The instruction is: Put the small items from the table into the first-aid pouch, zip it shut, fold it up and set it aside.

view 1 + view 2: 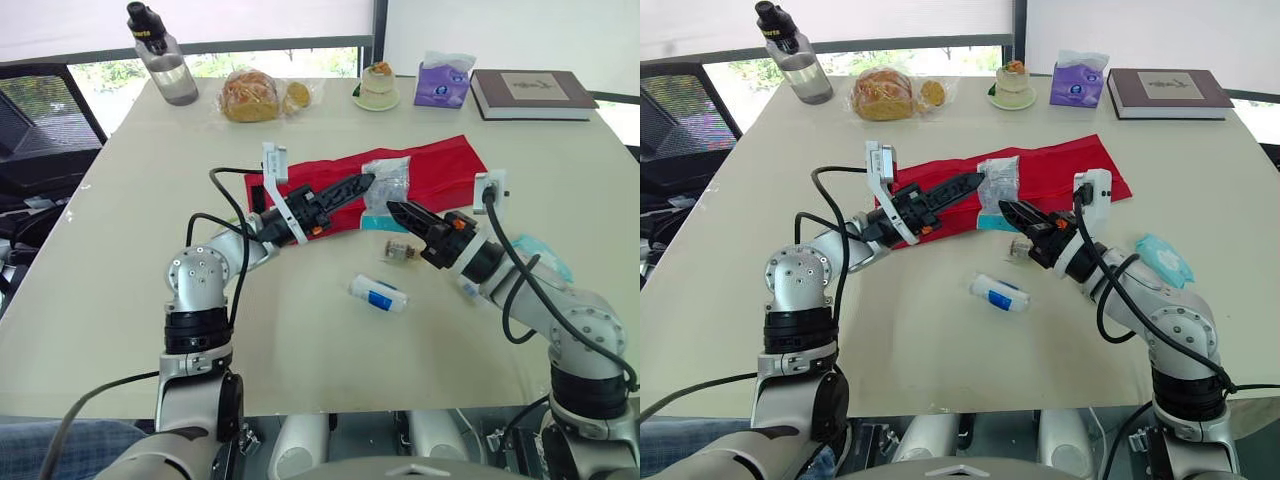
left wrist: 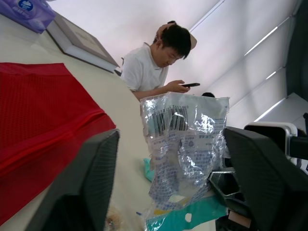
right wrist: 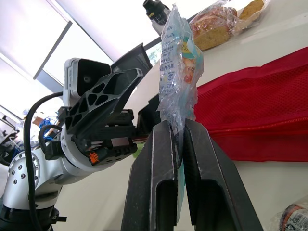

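Right gripper pinches the clear packet upright (left gripper gapes around it).

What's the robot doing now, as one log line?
right claw: shut on plastic packet | left claw: open, facing packet | red pouch: spread flat

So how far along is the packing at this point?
Nothing looks packed yet: the red pouch lies unfolded. In hand: the right gripper pinches a clear packet upright at its edge, the left gripper open by it. Left: the white roll, small vial and teal packet, then zipping, folding, setting aside.
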You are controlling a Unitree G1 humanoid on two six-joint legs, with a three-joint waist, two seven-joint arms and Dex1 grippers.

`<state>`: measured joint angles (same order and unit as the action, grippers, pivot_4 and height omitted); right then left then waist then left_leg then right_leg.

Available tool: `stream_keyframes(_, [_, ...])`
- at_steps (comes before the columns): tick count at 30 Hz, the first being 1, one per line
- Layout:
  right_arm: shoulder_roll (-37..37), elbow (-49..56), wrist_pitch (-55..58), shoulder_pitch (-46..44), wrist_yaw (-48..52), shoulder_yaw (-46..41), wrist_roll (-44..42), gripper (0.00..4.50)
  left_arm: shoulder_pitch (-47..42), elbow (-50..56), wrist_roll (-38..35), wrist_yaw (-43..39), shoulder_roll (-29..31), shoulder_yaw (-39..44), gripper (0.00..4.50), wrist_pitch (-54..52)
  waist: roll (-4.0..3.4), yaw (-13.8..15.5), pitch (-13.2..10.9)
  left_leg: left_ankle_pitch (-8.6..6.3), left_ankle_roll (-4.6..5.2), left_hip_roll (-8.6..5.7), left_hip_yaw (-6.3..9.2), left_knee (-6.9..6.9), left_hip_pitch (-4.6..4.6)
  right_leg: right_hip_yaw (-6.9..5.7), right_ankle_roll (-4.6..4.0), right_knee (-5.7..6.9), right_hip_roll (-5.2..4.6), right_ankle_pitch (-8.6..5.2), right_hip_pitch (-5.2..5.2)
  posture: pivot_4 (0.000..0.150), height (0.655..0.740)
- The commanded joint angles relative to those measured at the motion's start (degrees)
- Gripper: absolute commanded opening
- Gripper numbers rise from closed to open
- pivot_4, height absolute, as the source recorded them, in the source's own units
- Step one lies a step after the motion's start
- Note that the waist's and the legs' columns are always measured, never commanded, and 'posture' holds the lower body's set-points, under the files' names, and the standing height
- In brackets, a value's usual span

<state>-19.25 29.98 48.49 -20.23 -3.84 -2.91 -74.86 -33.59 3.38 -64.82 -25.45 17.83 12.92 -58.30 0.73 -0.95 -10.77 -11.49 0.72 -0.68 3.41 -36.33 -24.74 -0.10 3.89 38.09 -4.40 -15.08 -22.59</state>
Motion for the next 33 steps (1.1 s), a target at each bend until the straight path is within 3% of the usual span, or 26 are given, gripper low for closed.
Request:
stream_keyframes(1, [-0.41, 1.85, -0.79, 0.09, 1.02, -1.18, -1.65, 0.0, 0.26, 2.29, 1.45, -2.49, 3.07, 0.42, 4.49, 0.9, 0.0, 0.0, 0.0, 0.0, 0.0, 0.0, 0.0, 0.0, 0.0, 0.0, 0.0, 0.0, 0.01, 0.0, 0.0, 0.15, 0.7332])
stream_keyframes(6, [-2.14, 1.45, -0.66, 0.71, 1.83, -2.32, -2.21, 0.0, 0.83, 0.86, 9.55, -7.8, 11.55, -1.25, 4.49, 4.37, 0.0, -0.02, 0.0, 0.0, 0.0, 0.02, -0.05, 0.0, 0.01, 0.0, -0.01, 0.01, 0.04, 0.0, -0.01, 0.15, 0.7332])
stream_keyframes(16, [-3.95, 1.42, -0.73, 2.03, 1.79, -2.31, -2.82, 0.0, 3.46, -3.75, 37.32, -13.7, 24.97, -13.09, 4.49, 22.1, -0.01, 0.15, 0.0, 0.0, 0.0, 0.07, -0.07, 0.0, 0.01, 0.06, -0.02, 0.0, 0.06, 0.0, -0.03, 0.15, 0.7332])
stream_keyframes(22, [-3.76, 1.36, -1.04, 2.07, 1.8, -1.98, -2.15, 0.0, 2.32, -10.27, 56.77, -12.51, 26.57, -23.23, 4.49, 37.75, -0.01, 0.29, 0.0, 0.0, 0.0, 0.08, -0.07, 0.0, 0.0, 0.1, -0.02, -0.02, 0.06, 0.01, -0.03, 0.15, 0.7332])
stream_keyframes(33, [-4.09, 2.14, -1.36, 3.01, 1.32, -2.65, -1.81, 0.0, -1.29, -22.02, 74.28, -3.76, 21.39, -27.14, 4.49, 55.35, -0.01, 0.27, 0.01, 0.0, 0.02, 0.1, -0.04, -0.07, 0.03, 0.11, 0.03, 0.11, 0.07, 0.04, -0.03, 0.15, 0.7332])
